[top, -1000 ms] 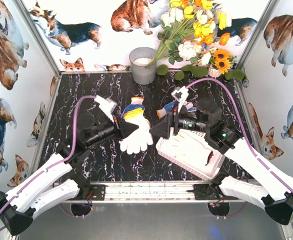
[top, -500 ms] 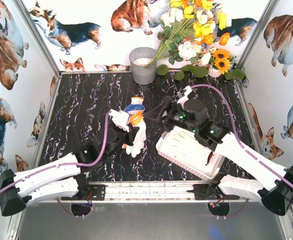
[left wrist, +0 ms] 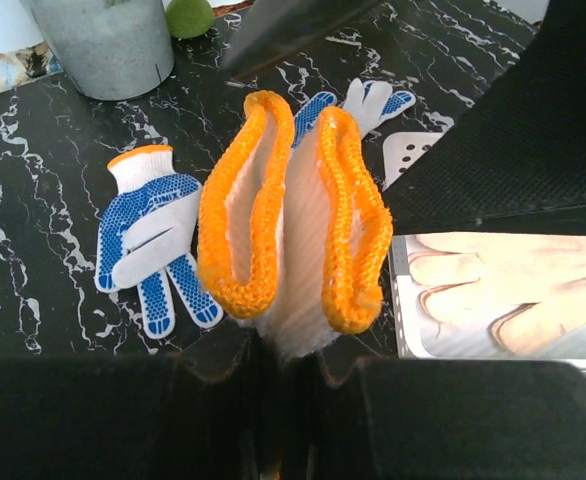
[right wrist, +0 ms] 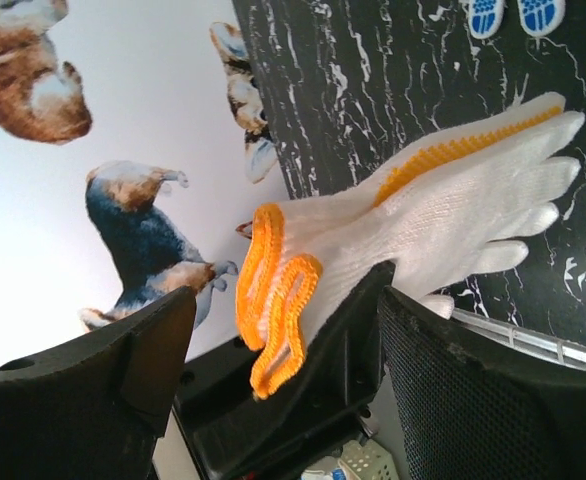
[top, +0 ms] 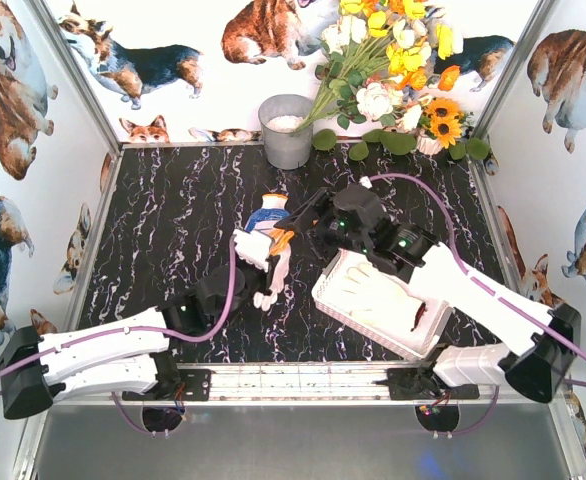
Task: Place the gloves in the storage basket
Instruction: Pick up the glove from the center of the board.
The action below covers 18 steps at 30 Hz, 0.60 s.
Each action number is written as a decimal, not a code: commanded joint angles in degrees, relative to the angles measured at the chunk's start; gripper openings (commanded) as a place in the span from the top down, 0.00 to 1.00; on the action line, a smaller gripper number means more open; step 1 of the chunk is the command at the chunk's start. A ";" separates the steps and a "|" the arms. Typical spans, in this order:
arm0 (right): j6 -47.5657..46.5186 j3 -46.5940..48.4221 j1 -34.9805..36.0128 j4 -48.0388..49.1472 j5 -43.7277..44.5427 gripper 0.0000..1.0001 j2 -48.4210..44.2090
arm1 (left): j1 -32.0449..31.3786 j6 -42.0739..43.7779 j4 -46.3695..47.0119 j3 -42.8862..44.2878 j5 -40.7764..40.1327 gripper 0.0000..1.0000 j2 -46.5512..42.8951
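While a blue-dotted glove (left wrist: 148, 235) lies flat beyond, near the grey bucket (top: 286, 130), the left gripper (left wrist: 283, 365) is clamped tight on the orange-cuffed gloves (left wrist: 293, 250) — just left of the storage basket (top: 325, 297). The right gripper (top: 300, 222) gapes wide beside their cuffs — holding nothing.

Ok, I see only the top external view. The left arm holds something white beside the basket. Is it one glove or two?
Observer: Probably two. The left wrist view shows two orange cuffs side by side above the shut left jaws.
Operator: Do the right jaws hold them too?
Observer: The right wrist view shows them wide open, the held gloves ahead; contact I cannot tell.
Operator: Any glove that I miss?
Observer: Yes, a blue-dotted glove lies flat beyond them, hidden from you by the right arm.
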 commanded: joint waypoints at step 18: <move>-2.51 13.52 6.00 -19.28 11.47 0.50 10.08 | -10.84 9.79 4.65 3.80 -17.67 1.00 7.38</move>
